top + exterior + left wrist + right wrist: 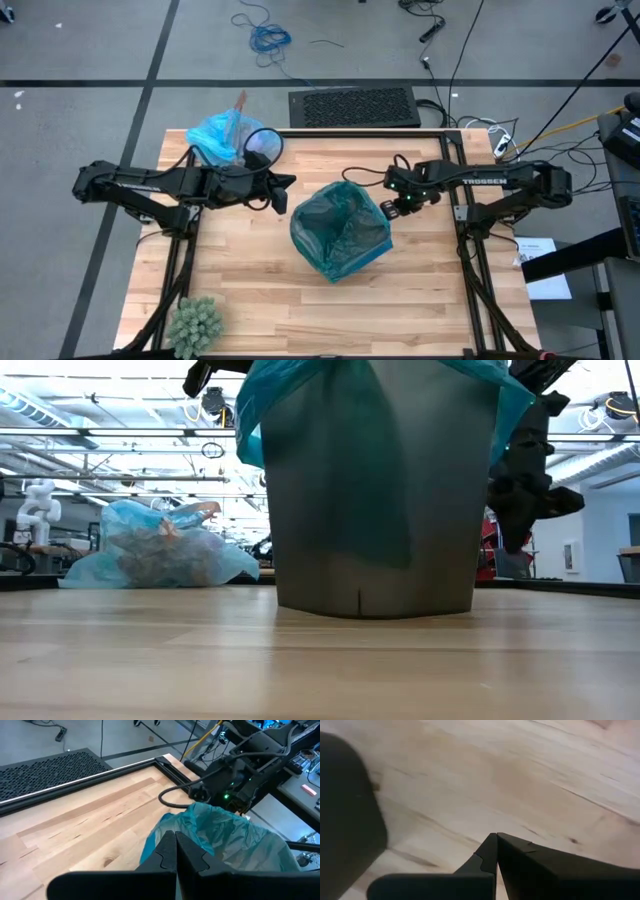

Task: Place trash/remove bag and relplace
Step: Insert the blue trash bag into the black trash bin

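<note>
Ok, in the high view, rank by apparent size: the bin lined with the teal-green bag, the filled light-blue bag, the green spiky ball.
1. Grey bin lined with the teal-green plastic bag, clearly largest.
2. Filled light sky-blue plastic bag.
3. Green spiky plant-like ball.
The last two look close; the left arm partly covers the blue bag.

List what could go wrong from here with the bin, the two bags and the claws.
1. The teal-green bag sits loosely crumpled over the bin; a sideways nudge from the shut right claw beside its rim could pull it off.
2. The filled light blue bag lies at the table's far edge and might slide off if bumped.
3. The shut left claw hangs between both bags and could snag either when it swings.
</note>
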`<state>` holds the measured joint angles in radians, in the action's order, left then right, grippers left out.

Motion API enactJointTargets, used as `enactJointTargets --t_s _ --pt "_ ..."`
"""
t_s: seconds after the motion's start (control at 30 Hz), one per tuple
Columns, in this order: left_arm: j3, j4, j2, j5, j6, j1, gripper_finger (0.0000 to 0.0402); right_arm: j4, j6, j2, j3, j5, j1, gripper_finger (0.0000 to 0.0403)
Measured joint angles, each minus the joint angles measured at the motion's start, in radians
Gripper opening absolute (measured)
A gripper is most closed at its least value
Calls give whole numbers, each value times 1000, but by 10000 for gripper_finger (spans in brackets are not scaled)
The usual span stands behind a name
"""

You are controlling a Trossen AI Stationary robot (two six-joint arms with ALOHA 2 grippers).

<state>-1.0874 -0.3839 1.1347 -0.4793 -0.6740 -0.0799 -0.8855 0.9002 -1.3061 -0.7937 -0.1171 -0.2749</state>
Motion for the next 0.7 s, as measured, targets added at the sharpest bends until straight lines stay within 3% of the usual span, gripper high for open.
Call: enactJointTargets --t_s 0.17,0.7 --pt "0 0 0 0 0 0 0 11 -22 35 -38 -11 0 0" --pt "0 0 0 16 -46 -10 0 -83 -102 228 -355 -50 -10 0"
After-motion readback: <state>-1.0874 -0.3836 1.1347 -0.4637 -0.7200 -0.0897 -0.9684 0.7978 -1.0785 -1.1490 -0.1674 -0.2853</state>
